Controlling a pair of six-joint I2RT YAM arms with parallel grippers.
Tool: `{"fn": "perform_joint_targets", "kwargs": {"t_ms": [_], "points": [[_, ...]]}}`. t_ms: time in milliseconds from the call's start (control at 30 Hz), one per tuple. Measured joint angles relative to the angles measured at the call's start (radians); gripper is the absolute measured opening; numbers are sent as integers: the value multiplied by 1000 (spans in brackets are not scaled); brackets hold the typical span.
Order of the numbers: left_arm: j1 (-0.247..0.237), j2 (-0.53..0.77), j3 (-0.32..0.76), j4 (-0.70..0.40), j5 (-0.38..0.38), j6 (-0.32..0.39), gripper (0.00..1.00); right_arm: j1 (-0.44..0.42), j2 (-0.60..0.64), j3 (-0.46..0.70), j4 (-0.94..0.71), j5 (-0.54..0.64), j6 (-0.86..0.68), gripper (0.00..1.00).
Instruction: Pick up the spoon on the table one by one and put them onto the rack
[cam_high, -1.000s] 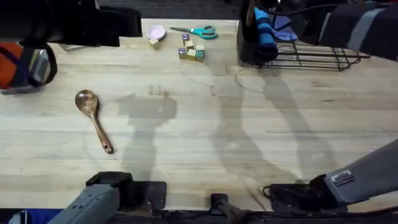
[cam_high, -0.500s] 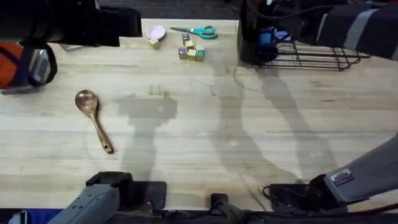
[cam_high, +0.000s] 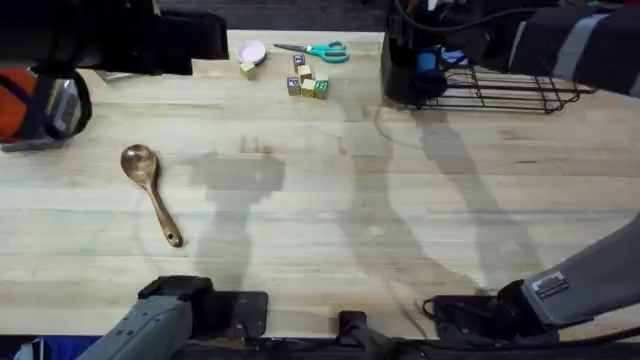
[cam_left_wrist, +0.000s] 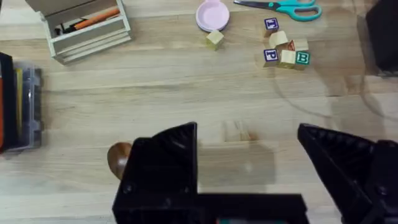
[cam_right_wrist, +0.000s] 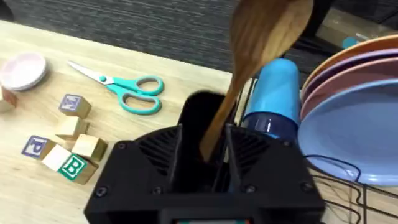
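Wooden spoon (cam_right_wrist: 261, 56) between my right jaws (cam_right_wrist: 208, 152) sits lowered into its holder at the rack (cam_high: 510, 92), the jaws opening to release it, while my left jaws (cam_left_wrist: 249, 162) hang open.

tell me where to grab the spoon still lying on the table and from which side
Grip the spoon mid-handle, coming straight down from above with the fingers across the handle. It lies flat on the table; the handle is slim and straight, the bowl round and glossy, likely harder to pinch. The left gripper, open, looks better placed.
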Motion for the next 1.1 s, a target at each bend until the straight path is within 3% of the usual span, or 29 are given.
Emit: {"fn": "perform_joint_targets", "kwargs": {"t_ms": [500,933,1000,1100], "points": [[0,0,0,0,0,0,993,0,-10,0,-15,0,0,505],[0,0,0,0,0,0,993,0,-175,0,-195,0,0,603],[0,0,0,0,0,0,993,0,-198,0,-240,0,0,646],[0,0,0,0,0,0,993,0,-234,0,-302,0,0,791]]}}
